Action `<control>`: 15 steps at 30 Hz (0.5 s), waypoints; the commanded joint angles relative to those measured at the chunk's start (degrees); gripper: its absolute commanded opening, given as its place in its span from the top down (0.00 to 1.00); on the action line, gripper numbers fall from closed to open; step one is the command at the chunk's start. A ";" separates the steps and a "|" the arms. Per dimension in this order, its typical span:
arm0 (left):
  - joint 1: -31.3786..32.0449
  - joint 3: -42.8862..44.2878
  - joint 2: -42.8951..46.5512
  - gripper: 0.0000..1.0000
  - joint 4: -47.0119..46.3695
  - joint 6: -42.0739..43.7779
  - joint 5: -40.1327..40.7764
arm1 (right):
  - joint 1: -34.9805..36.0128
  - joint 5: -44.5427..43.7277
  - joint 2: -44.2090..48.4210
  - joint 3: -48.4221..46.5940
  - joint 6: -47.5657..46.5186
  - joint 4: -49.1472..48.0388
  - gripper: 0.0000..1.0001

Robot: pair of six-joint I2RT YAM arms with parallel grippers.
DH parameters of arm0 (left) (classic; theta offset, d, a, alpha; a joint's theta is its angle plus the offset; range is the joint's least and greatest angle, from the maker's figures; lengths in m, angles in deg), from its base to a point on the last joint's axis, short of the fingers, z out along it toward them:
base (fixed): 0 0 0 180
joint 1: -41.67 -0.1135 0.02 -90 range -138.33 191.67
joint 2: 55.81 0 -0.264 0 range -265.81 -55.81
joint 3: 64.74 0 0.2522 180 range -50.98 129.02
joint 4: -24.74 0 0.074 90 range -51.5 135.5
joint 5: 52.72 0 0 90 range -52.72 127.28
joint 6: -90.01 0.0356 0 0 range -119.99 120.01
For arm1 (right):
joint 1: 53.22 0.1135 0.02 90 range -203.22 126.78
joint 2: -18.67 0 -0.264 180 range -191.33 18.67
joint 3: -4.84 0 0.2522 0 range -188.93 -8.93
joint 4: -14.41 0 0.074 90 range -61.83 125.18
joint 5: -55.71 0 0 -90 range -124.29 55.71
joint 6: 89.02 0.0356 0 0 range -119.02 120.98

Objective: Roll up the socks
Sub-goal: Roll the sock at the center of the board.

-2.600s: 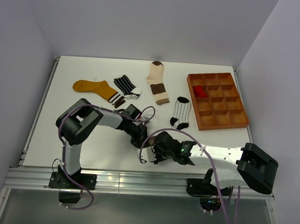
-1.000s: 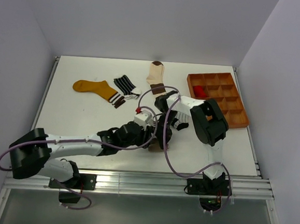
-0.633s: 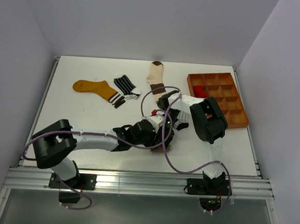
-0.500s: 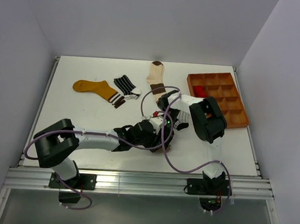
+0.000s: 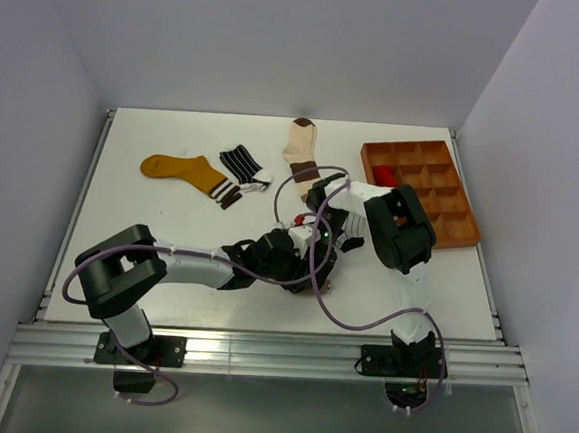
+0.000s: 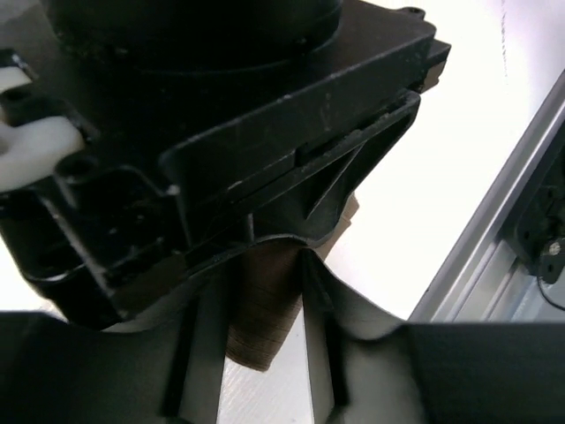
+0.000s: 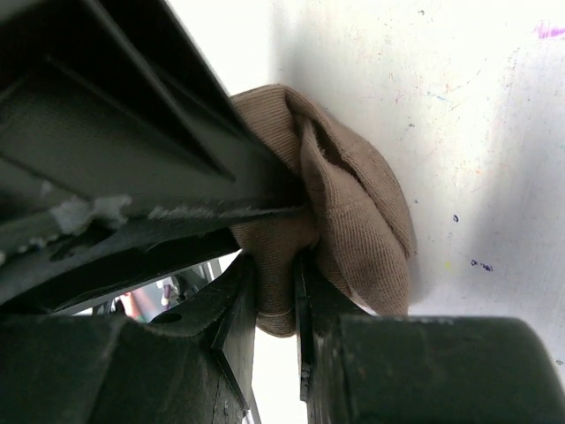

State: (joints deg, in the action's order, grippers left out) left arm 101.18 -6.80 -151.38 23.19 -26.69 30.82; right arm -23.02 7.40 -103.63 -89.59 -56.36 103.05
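Taupe sock (image 7: pixel 353 203): bunched into a thick, folded wad on the white table (image 5: pixel 168 232), near-middle, lying between the two wrists. It looks part-rolled; no tidy coil yet.

Change: a few seconds back both arms worked this spot from other poses, the left folded up and the right stretched in low from the right side. Now the left arm lies long across the table and the right is folded over from behind. Over the last second the left elbow has swung inward while the wrists barely shifted. The sock has kept its place. My reading: the arms re-posed around the wad and the roll is being tightened, not started afresh.

Right gripper (image 7: pixel 275 265): fingers (image 7: pixel 231 309) nearly together, pinching a fold at the wad's near edge.

Left gripper (image 6: pixel 269 274): fingers (image 6: pixel 207 353) about half apart and drawing in. Ribbed brown fabric fills the gap and touches both (I take it for a grasp, firmness unknown). The right gripper's black body sits just above.

Untouched at the back: mustard sock (image 5: pixel 178 171), black-white striped sock (image 5: pixel 242 163), cream-and-brown sock (image 5: pixel 301 149). The pinstriped sock (image 5: pixel 346 236) is partly hidden under the right arm. The red sock (image 5: pixel 383 175) sits in a left-hand compartment of the tray (image 5: pixel 438 235).
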 commanded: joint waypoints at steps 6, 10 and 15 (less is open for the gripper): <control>-1.14 0.55 -4.18 1.00 1.49 -3.88 -0.58 | -0.14 -6.01 -1.01 0.94 -0.23 -8.07 0.78; -2.11 0.82 -5.94 1.00 4.67 -5.03 0.13 | -0.40 -5.57 2.76 2.62 1.35 -11.15 0.68; -2.81 0.29 -6.38 1.00 6.96 -5.38 -0.22 | -1.36 -2.50 4.35 1.56 1.97 -10.53 0.63</control>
State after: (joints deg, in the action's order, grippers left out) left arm 99.39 -5.68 -153.89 22.06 -32.42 28.29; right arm -24.70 6.92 -102.03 -88.04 -51.75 100.58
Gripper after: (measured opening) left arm 0.050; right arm 0.361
